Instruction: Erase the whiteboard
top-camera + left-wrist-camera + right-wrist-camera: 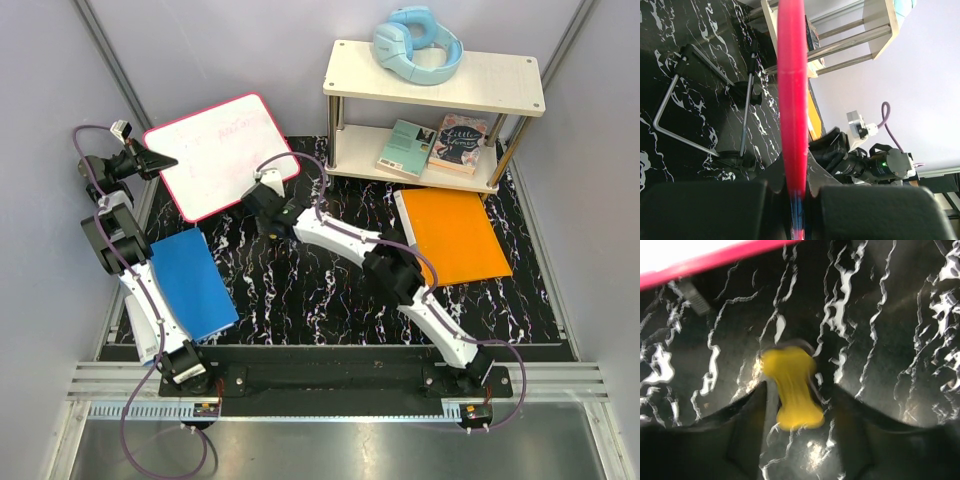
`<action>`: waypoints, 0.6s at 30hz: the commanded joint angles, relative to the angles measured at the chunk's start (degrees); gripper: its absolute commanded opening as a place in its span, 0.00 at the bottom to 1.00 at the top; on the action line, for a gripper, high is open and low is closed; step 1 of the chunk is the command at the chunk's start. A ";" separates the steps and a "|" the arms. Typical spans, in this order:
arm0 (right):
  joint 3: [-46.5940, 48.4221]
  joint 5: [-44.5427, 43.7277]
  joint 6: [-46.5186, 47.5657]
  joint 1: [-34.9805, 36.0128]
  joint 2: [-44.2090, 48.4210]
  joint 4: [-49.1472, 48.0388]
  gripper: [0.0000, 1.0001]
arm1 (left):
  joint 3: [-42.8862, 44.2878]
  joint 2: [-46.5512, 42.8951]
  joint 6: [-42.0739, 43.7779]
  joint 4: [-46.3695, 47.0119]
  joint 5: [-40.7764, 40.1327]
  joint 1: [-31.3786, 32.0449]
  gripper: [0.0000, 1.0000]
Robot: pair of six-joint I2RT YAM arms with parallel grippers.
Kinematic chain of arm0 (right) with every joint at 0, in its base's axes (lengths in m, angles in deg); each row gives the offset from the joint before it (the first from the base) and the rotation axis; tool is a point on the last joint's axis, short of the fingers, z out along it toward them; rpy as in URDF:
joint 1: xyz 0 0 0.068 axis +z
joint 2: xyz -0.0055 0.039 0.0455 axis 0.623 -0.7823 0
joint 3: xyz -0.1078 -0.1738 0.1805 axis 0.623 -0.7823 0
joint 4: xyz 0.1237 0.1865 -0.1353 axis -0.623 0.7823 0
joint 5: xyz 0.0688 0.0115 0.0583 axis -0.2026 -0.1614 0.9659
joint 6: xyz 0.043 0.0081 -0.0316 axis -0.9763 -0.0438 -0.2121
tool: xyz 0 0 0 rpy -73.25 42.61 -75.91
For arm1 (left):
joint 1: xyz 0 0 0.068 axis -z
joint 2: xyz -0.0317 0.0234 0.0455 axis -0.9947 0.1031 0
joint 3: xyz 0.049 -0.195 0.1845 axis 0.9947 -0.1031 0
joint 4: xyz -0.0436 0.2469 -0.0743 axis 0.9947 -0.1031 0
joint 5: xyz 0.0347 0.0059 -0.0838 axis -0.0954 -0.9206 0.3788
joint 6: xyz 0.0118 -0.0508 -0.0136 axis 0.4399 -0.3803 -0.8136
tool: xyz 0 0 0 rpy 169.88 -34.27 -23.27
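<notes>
The whiteboard (225, 160) has its left rim clamped between the closed fingers of the left end effector (165, 161), and its face stretches away from there toward the right end effector (262, 195), which sits just beside the board's opposite edge. In the right wrist view a blurred yellow piece (792, 387) lies between that end effector's fingers. It is not gripped. A blue folder (195, 285) lies nearer than the left end effector on the black marbled tabletop (330, 290).
</notes>
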 commanded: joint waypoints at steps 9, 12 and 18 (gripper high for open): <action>3.73 -1.01 -0.22 4.77 3.20 5.68 1.00 | 0.50 -6.16 -3.58 27.53 6.03 -3.28 0.00; 2.94 -2.17 2.95 9.42 5.40 -0.88 1.00 | 0.33 -6.25 -3.41 27.53 6.03 -3.01 0.00; -1.61 14.84 -2.56 13.92 6.46 -22.65 1.00 | -1.17 -6.86 -2.88 27.53 6.03 -2.40 0.00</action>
